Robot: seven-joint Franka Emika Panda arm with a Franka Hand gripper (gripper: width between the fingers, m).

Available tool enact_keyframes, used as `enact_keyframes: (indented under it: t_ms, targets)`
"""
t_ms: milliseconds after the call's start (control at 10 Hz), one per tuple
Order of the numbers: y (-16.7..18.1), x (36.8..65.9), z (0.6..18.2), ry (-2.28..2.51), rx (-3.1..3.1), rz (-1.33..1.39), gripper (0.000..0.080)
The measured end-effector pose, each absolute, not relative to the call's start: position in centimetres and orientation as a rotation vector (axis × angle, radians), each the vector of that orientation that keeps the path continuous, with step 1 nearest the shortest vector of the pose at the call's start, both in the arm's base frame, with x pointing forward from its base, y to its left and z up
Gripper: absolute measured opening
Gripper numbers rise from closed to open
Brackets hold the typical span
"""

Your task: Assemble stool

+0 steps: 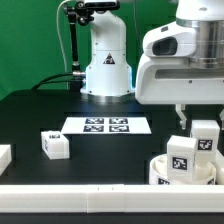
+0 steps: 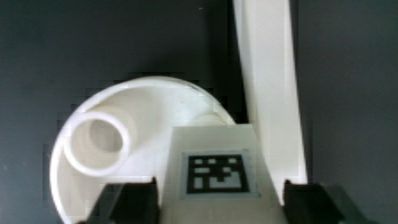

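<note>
The white round stool seat (image 1: 163, 172) lies at the exterior view's lower right. A tagged white leg (image 1: 182, 158) stands on it. My gripper (image 1: 196, 120) hangs right above, its fingers down around a second tagged leg (image 1: 206, 136). In the wrist view my gripper (image 2: 222, 198) is shut on that leg (image 2: 217, 165), tag facing the camera, with dark fingers (image 2: 128, 205) close against both its sides. The seat (image 2: 134, 105) with its round hole lies just beyond the leg. A loose tagged leg (image 1: 55, 145) rests on the table at the exterior view's left.
The marker board (image 1: 105, 125) lies mid-table before the robot base (image 1: 105, 70). A plain white bar (image 1: 90, 205) runs along the front edge; a white bar (image 2: 267, 60) also shows beside the seat in the wrist view. Another white part (image 1: 4, 157) sits at the left edge.
</note>
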State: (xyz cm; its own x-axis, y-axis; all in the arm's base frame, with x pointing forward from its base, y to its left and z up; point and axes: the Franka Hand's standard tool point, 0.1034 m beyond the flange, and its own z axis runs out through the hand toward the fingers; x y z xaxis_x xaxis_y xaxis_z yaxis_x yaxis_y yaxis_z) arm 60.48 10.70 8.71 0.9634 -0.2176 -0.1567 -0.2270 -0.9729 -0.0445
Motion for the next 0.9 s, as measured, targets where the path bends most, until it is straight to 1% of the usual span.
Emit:
enact_keyframes:
  t_ms: [300,400,600,900]
  targets:
    - [10.8,60.4,8.6,0.669,-3.011,0.241,0.0337]
    - [11.2,60.5,8.6,0.935,-2.949,0.225,0.0337]
    - [12.2,60.5,8.6,1.297,-2.821,0.225,0.0337]
    - [12.7,60.4,8.5,1.747,-2.591,0.216,0.0337]
